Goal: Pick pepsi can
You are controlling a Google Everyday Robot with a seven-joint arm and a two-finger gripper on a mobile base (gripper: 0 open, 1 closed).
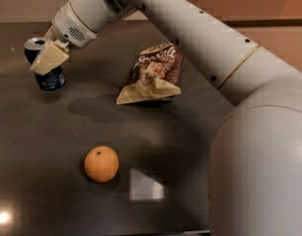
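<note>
Grasp step under way here. The pepsi can (51, 79) is held just above the bench (52, 132), well beyond the orange (101, 164) and off to its left in the camera view. The gripper (45, 58) is right on the can, overlapping its upper front and touching it. It is clamped on the can. The can's base looks clear of the bench, so my read is that the lift has begun. The next move calls for keeping the squeeze firm and rising further. The chip bag (151, 74), beyond the orange to its right, is well clear.
</note>
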